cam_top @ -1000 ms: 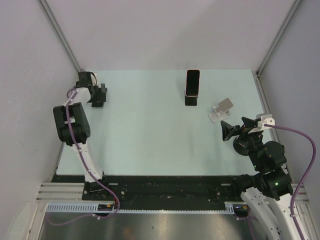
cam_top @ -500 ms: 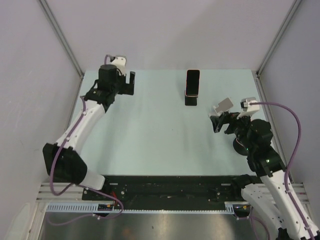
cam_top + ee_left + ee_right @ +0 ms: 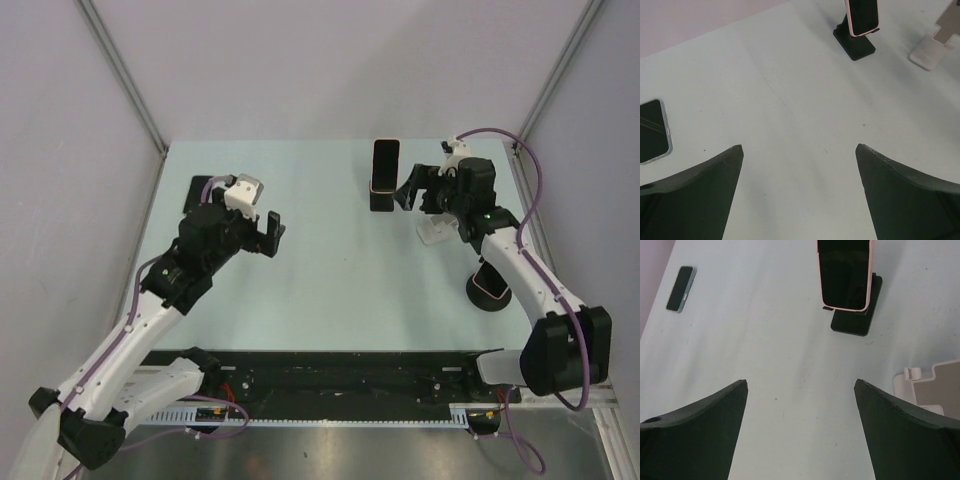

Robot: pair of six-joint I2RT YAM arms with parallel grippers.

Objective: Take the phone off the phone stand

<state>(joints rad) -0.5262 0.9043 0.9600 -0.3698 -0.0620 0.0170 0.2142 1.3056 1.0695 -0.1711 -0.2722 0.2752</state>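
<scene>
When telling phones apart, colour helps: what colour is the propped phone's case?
Pink case, clearest from right wrist.

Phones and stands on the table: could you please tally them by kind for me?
Phones: 2, the pink-cased phone propped on a stand and the flat phone lying on the table.
Stands: 3, the black stand holding the phone, the empty white stand and the round-based black stand at the right.
Total: 5.

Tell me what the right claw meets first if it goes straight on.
Probably the pink-edged phone on its black stand, just ahead of the right claw; it sits slightly right of centre, depth unclear.
</scene>
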